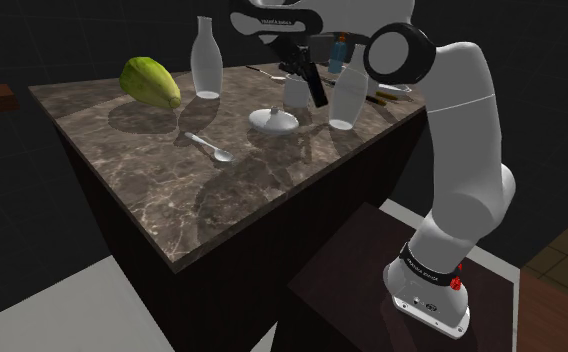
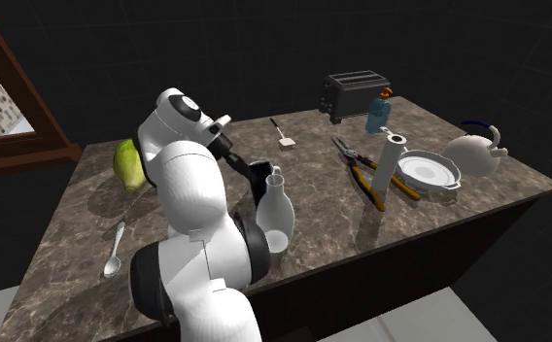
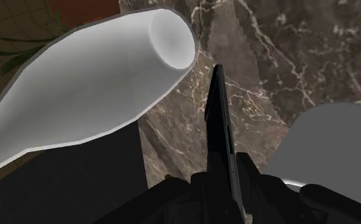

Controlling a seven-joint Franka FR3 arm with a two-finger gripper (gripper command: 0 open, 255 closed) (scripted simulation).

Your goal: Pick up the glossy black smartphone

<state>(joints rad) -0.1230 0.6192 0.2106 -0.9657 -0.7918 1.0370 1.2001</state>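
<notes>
The dark marble counter carries everything, and the white arm reaches over it from the stand. In the shoulder view a tall white bottle stands at 9 o'clock of the gripper. A second white bottle stands near at 4 o'clock, and a low white knobbed dish lies at about 7 o'clock.

The claw is pinching the black smartphone. The wrist view shows the phone edge-on, running out from between the two black fingers toward the stone. It hangs tilted between the dish and the second bottle and seems clear of the counter.

The grasp looks made and the lift appears to be the step in hand. The next move calls for a straight rise toward 12 o'clock. The pinch must stay firm, since a thin glossy slab may slip, and the phone must stay off the bottles on either side.
</notes>
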